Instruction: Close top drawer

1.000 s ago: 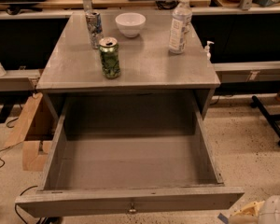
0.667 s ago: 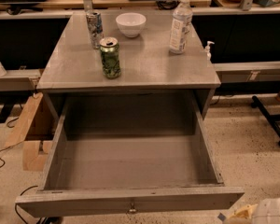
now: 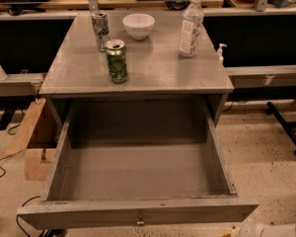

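Pincer (image 3: 271,229): pale form at the bottom right edge of the view, only partly in frame. Whether it is spread or pressed together, cannot tell. No object is seen in it, and it touches nothing.

Top drawer (image 3: 89,215): just left of the pincer and a little beyond it, standing wide open under the surface. Its grey front panel lies nearest, with a brass knob (image 3: 140,221) at the centre, well left of the pincer.

Step in hand, as judged: bring the pincer left to the middle of the panel, beside the knob, then push straight away from the camera. A push at the right corner would likely skew the drawer and jam it. A slow, level push should spare the things above from rocking.

Surface (image 3: 153,78): beyond the drawer, far and left of the pincer.

Green can (image 3: 117,60): upright near the front edge of the surface, the likeliest to topple.

Second can (image 3: 100,30), white bowl (image 3: 138,25), bottle (image 3: 191,25): farthest, standing along the back.
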Motion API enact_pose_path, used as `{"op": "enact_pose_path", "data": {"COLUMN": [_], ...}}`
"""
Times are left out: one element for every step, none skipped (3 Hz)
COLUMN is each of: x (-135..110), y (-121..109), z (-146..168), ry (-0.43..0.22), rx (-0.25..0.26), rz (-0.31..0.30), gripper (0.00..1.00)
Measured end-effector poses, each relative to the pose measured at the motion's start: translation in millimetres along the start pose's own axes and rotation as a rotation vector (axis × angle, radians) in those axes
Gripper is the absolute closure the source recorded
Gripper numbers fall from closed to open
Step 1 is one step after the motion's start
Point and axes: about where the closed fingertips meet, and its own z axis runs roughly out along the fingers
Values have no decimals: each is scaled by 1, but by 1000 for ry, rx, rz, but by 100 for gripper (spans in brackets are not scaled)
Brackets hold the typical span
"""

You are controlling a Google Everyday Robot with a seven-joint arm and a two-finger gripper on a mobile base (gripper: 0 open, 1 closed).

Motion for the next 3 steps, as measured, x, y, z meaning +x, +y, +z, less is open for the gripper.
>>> {"op": "enact_pose_path", "data": {"x": [-15,-42,-42], "y": [-14,-34,-34], "z": [52,96,97], "ry": [-79,-165,-168], "rx": [-47,-92,-93], "rz": [-89,-166,-168], "gripper": [100,100,100]}}
